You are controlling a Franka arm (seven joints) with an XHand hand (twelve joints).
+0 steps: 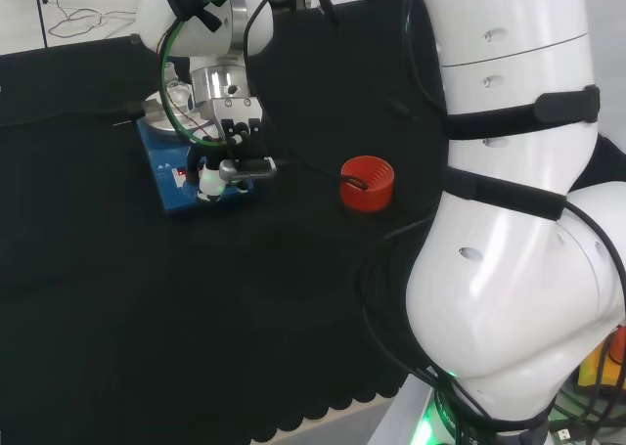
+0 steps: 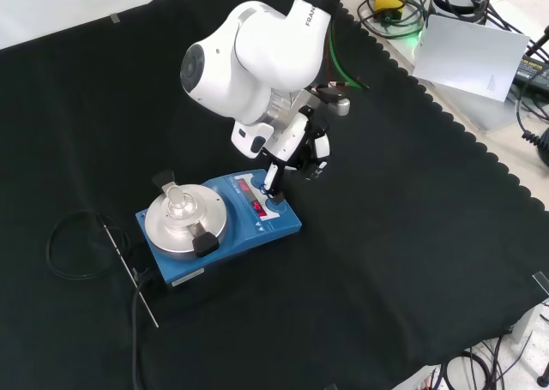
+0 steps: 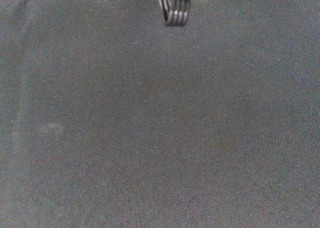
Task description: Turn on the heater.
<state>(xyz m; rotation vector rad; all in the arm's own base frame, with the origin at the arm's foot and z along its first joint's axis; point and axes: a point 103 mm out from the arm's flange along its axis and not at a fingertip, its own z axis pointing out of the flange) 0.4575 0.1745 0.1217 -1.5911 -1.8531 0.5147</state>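
Here the black cloth (image 2: 412, 261) covers the bench and carries every item. The white arm (image 2: 257, 56) reaches in from the top of the front view, its large link with the round grey cap standing above the heater.

The heater (image 2: 219, 236), a blue unit with a round silver plate (image 2: 184, 223), sits left of centre in the front view; in the head view it lies at the upper left (image 1: 171, 186), under the arm's wrist. A small clear glass piece (image 2: 177, 203) stands on the plate. The control panel (image 2: 257, 203) with red indicators occupies the right end of the heater in the front view.

The hand (image 2: 296, 150) hangs over that panel. Both fingers extend down, their tips at the blue knob (image 2: 276, 208); contact looks made but cannot be confirmed. The two fingers are nearly closed, holding nothing.

A red ribbed ring (image 1: 367, 184) stands well apart from the heater, to its right in the head view. A black cable (image 2: 73, 249) loops on the cloth left of the heater in the front view, beside a thin metal rod (image 2: 129, 274).
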